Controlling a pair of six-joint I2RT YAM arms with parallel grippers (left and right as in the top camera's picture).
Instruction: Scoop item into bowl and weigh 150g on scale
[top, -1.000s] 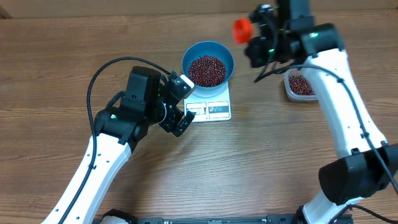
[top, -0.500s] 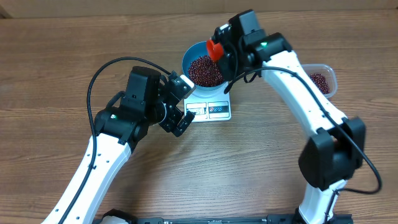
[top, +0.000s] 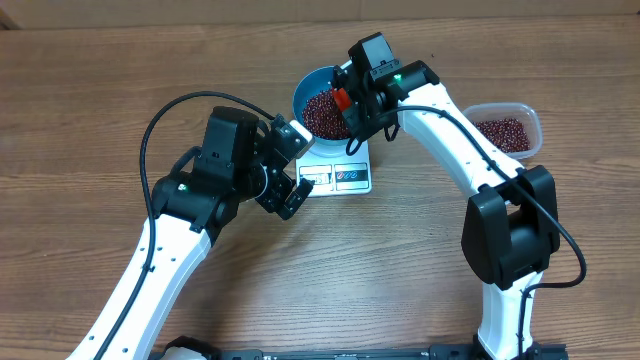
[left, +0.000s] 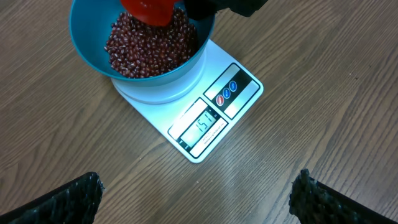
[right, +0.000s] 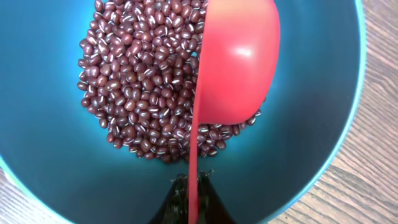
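The blue bowl (top: 303, 88) stands on the white scale (top: 347, 177) and holds a pile of dark red-brown beans (top: 322, 112). My right gripper (top: 352, 100) is shut on the thin handle of a red scoop (top: 342, 99), which is turned on its edge inside the bowl just over the beans. In the right wrist view the scoop (right: 236, 62) covers the right side of the beans (right: 137, 81), and the gripper (right: 193, 190) clamps the handle. My left gripper (top: 290, 165) hovers open beside the scale's front left. The scale (left: 239, 87) has a lit display.
A clear plastic tub (top: 532, 122) with more beans stands to the right of the scale on the wooden table (top: 80, 110). The left arm's black cable loops over the table's left side.
My right arm has swung left from the clear tub to the bowl, carrying the red scoop, and has lowered it into the bowl. The left arm has stayed still.
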